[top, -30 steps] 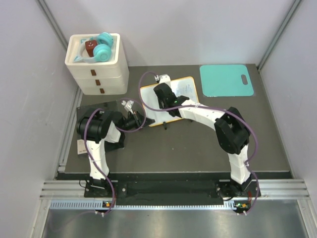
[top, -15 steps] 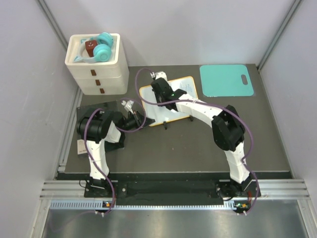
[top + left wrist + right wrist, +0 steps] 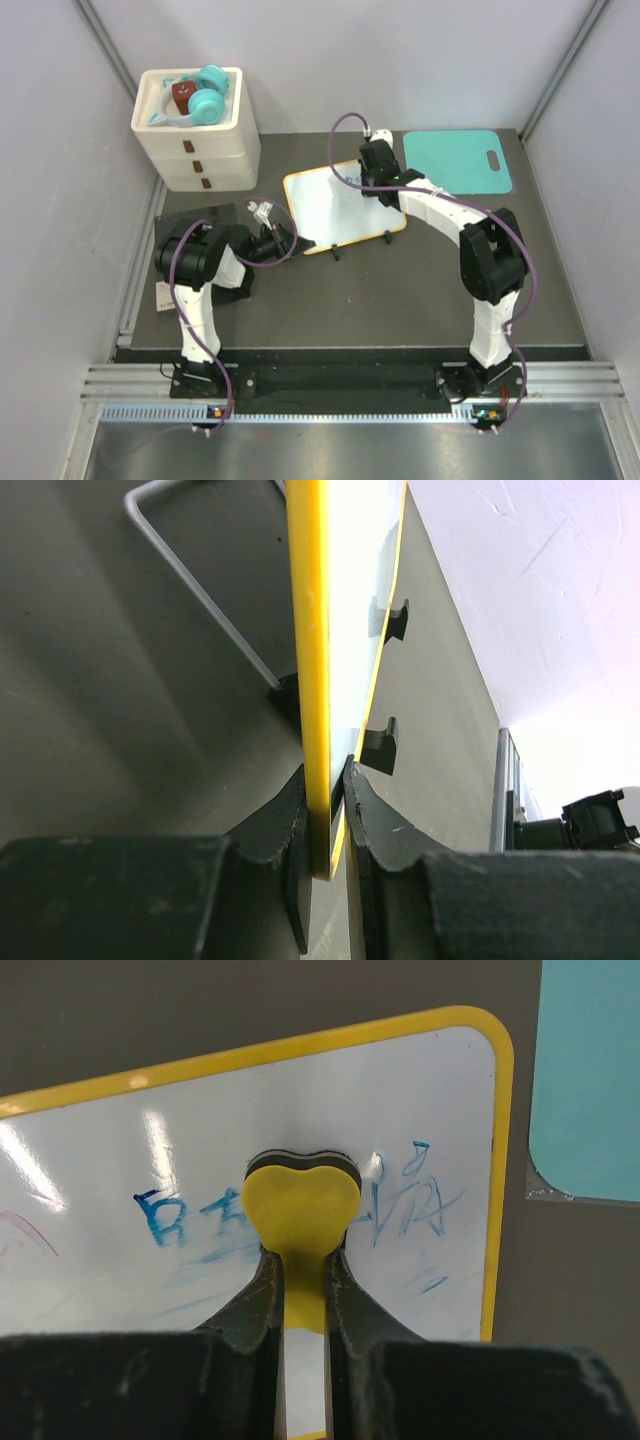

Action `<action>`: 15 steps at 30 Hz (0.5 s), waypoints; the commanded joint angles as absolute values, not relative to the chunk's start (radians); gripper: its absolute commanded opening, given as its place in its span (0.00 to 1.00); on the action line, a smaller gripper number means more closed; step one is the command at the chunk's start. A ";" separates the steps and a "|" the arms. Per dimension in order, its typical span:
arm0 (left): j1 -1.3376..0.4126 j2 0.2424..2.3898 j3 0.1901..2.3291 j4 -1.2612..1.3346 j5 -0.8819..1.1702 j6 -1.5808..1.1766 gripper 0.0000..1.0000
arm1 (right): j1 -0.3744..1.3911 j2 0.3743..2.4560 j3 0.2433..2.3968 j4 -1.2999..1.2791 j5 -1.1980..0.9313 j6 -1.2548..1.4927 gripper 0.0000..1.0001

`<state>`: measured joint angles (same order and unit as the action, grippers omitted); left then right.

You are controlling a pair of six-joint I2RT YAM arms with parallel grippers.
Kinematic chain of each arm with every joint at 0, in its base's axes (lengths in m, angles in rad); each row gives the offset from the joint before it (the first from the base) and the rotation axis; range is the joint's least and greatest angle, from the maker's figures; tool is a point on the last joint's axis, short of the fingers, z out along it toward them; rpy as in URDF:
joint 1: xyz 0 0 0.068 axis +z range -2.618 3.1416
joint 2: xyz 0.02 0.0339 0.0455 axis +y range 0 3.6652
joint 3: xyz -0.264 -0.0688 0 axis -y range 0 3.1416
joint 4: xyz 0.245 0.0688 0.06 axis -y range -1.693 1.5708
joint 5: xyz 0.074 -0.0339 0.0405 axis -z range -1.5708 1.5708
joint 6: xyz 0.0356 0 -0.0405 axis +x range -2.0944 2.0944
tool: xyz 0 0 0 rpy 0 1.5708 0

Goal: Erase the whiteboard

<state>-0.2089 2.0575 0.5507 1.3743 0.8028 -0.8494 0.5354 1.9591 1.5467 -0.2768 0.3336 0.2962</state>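
Note:
The whiteboard (image 3: pixel 335 205) with a yellow frame stands tilted on the dark table, mid-back. My left gripper (image 3: pixel 296 244) is shut on its lower left corner; in the left wrist view the fingers (image 3: pixel 270 825) pinch the yellow edge (image 3: pixel 316 680). My right gripper (image 3: pixel 377 183) is at the board's upper right corner, shut on a yellow heart-shaped eraser (image 3: pixel 302 1215) with a black pad, pressed on the board (image 3: pixel 90 1210). Blue scribbles (image 3: pixel 410 1200) show on both sides of the eraser, partly smeared. A faint pink mark (image 3: pixel 25 1230) is at the left.
A teal mat (image 3: pixel 457 161) with a handle hole lies at the back right, next to the board. White stacked drawers (image 3: pixel 197 130) holding teal items stand at the back left. A black square pad (image 3: pixel 200 225) lies under the left arm.
My right gripper has swept with the eraser from the board's middle across to its upper right corner. The left gripper has kept hold of the board's corner.

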 commanded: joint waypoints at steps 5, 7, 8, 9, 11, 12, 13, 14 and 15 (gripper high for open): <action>-0.213 2.039 0.531 1.439 0.795 -0.773 0.00 | 0.666 2.065 1.638 -0.385 0.324 0.186 0.00; -0.213 2.039 0.532 1.439 0.793 -0.773 0.00 | 0.704 2.098 1.695 -0.415 0.304 0.181 0.00; -0.215 2.039 0.532 1.436 0.795 -0.772 0.00 | 0.734 2.109 1.715 -0.426 0.289 0.176 0.00; -0.216 2.039 0.532 1.434 0.795 -0.770 0.00 | 0.753 2.126 1.739 -0.439 0.281 0.172 0.00; -0.216 2.037 0.534 1.431 0.793 -0.767 0.00 | 0.793 2.173 1.818 -0.478 0.255 0.169 0.00; -0.218 2.037 0.534 1.430 0.795 -0.765 0.00 | 0.804 2.189 1.869 -0.492 0.249 0.170 0.00; -0.218 2.036 0.534 1.425 0.792 -0.764 0.00 | 0.811 2.219 1.891 -0.500 0.242 0.172 0.00; -0.218 2.036 0.535 1.424 0.792 -0.762 0.00 | 0.827 2.233 1.913 -0.523 0.229 0.170 0.00; -0.219 2.036 0.535 1.422 0.792 -0.762 0.00 | 0.833 2.243 1.948 -0.529 0.233 0.173 0.00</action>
<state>-0.2100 2.0571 0.5457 1.3567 0.8021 -0.8360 0.7734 2.1315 1.8557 -0.4496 0.3603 0.1745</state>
